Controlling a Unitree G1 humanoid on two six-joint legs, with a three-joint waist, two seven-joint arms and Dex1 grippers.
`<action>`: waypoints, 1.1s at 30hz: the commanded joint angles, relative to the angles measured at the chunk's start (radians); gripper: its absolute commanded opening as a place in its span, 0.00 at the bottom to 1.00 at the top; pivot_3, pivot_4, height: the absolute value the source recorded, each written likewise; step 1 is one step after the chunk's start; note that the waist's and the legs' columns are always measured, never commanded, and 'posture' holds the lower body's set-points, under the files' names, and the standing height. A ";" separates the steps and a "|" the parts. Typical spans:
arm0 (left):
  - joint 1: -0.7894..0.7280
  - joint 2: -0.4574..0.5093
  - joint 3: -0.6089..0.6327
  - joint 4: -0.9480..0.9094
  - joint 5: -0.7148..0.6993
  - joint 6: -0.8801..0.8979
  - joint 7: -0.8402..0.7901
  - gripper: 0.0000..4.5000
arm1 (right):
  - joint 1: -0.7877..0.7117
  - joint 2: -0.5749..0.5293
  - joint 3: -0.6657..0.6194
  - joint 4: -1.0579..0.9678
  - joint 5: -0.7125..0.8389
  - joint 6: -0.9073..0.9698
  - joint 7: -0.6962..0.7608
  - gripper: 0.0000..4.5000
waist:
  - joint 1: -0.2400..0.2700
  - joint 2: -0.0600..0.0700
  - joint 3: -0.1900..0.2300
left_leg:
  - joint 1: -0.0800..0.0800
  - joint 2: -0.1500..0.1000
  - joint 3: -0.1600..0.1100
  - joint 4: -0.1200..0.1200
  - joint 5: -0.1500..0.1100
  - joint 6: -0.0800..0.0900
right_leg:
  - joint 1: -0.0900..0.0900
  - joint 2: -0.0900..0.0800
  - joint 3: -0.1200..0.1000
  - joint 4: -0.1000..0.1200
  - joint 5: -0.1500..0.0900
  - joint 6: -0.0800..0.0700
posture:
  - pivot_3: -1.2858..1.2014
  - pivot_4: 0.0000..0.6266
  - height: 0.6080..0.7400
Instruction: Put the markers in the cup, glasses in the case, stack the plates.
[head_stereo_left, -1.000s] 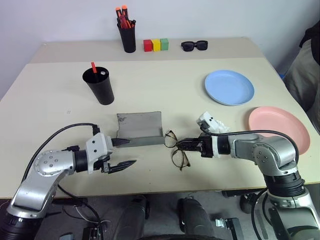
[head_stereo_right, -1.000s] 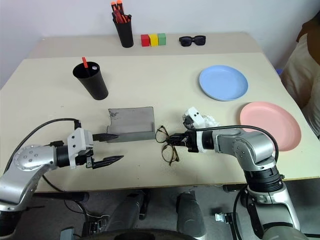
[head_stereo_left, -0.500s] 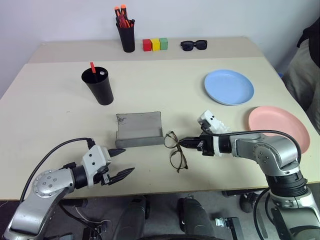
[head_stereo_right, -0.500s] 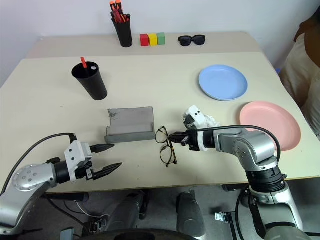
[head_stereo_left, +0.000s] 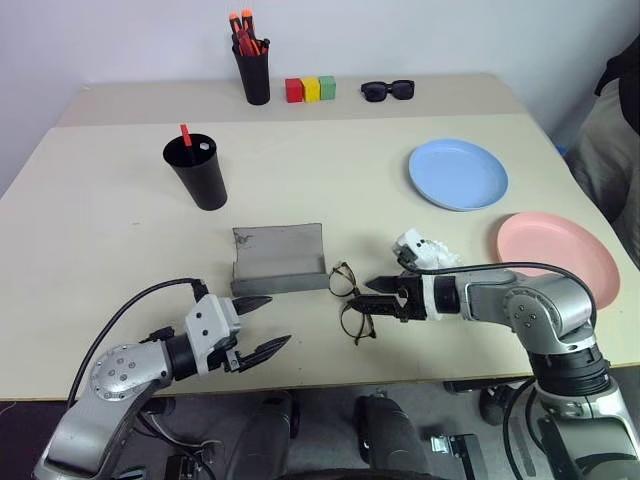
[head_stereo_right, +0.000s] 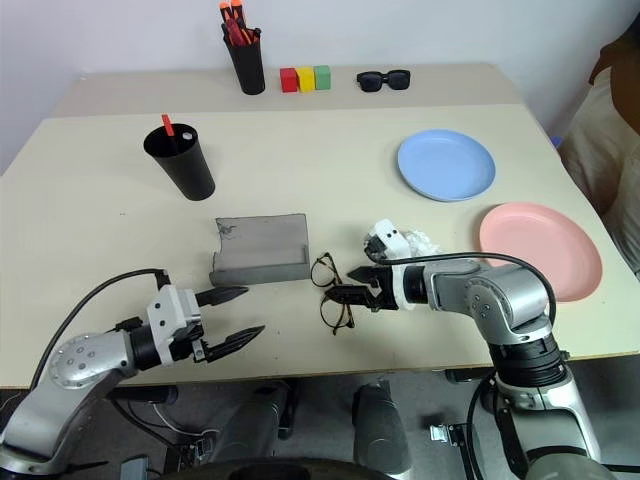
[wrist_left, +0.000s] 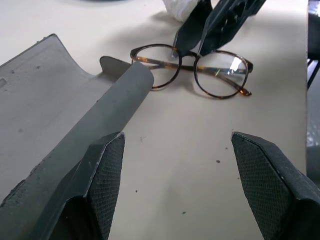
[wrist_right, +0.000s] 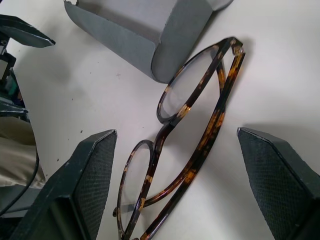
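The thin-rimmed glasses (head_stereo_left: 350, 300) lie folded on the table just right of the open grey case (head_stereo_left: 280, 258). My right gripper (head_stereo_left: 367, 297) is open, a finger on each side of the glasses' middle, and in the right wrist view the glasses (wrist_right: 190, 130) lie between its fingers (wrist_right: 90, 180). At the table's front edge, below the case, my left gripper (head_stereo_left: 272, 322) is open and empty. The black cup (head_stereo_left: 197, 172) holds a red marker (head_stereo_left: 185, 133) and a pale-tipped one (head_stereo_left: 205, 146). The blue plate (head_stereo_left: 458, 174) and pink plate (head_stereo_left: 558, 255) lie apart at the right.
At the back stand a black pen holder (head_stereo_left: 255, 70) with orange-capped pens, three coloured blocks (head_stereo_left: 312, 90) and black sunglasses (head_stereo_left: 388, 91). A person (head_stereo_left: 615, 130) stands at the table's right edge.
My right gripper has opened and let go of the glasses, which now rest on the table. My left gripper has moved right and away from the case toward the front edge.
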 joint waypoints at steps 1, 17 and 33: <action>-0.004 -0.001 -0.002 -0.038 -0.021 -0.013 -0.004 0.78 | 0.005 0.017 -0.029 -0.030 0.028 0.016 -0.009 0.86 | 0.000 0.000 0.000 | 0.000 0.000 0.000 0.000 0.000 0.000 | 0.000 0.000 0.000 0.000 0.000 0.000 | 0.52 0.24 1.00; 0.039 -0.009 0.001 -0.028 -0.019 -0.002 0.010 0.78 | -0.001 -0.062 -0.058 -0.092 0.040 -0.003 0.005 0.01 | 0.002 0.001 -0.001 | 0.000 0.000 0.000 0.000 0.000 0.000 | 0.000 0.000 0.000 -0.001 0.000 0.000 | 0.52 0.24 1.00; 0.103 -0.030 0.250 0.116 -0.079 -0.051 0.046 0.78 | -0.469 0.093 0.310 0.202 -0.277 -0.452 0.209 0.01 | -0.008 0.003 -0.001 | -0.002 0.003 0.000 0.000 0.000 0.001 | -0.003 0.003 -0.001 -0.001 0.001 -0.002 | 0.52 0.24 1.00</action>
